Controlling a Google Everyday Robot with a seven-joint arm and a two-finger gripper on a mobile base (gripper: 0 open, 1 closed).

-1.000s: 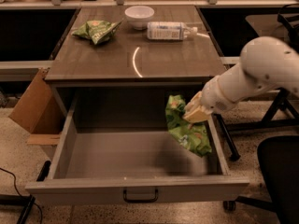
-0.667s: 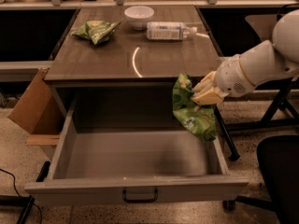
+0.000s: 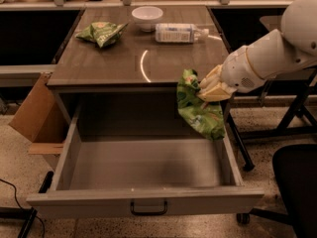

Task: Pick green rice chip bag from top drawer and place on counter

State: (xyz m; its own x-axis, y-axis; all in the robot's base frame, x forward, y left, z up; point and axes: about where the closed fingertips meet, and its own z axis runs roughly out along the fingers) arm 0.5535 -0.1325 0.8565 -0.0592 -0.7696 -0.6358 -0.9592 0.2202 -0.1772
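The green rice chip bag (image 3: 197,108) hangs from my gripper (image 3: 207,89), which is shut on its upper part. The bag is lifted above the open top drawer (image 3: 143,202), at its right side, with its top level with the counter's (image 3: 124,63) front right edge. The bag's lower end dangles over the drawer's right wall. The drawer is pulled fully out and its inside shows nothing else. My white arm reaches in from the right.
On the counter stand a smaller green bag (image 3: 102,32) at the back left, a white bowl (image 3: 147,17) and a lying clear bottle (image 3: 179,32) at the back. A cardboard box (image 3: 32,114) is at the left, a black chair (image 3: 297,182) at the right.
My gripper has lifted the green bag up out of the drawer, to the height of the counter's front edge at the right.
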